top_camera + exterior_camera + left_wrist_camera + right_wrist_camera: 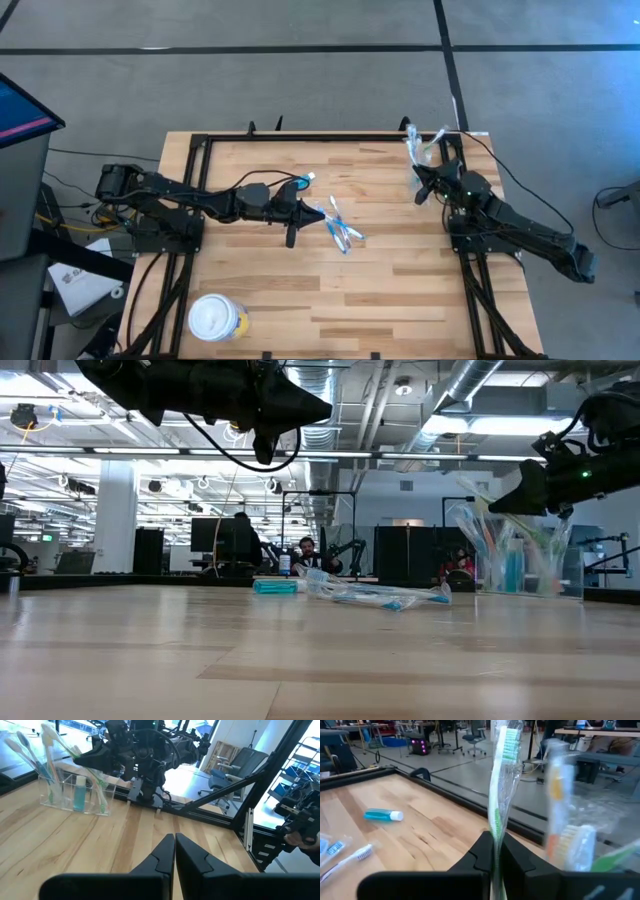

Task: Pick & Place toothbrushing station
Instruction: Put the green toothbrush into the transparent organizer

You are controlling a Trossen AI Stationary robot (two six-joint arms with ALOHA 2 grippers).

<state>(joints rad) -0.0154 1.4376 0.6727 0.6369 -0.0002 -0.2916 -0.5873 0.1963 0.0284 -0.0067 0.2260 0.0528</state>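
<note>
Where right gripper pinches, wrapped green toothbrush upright between jaws

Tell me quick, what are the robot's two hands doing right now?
Left gripper: shut, empty, hanging above the table.
Right gripper: shut on a wrapped green toothbrush, by the clear holder.

left gripper: fingers closed, mid-table | right gripper: fingers pinched, far-right corner
</note>
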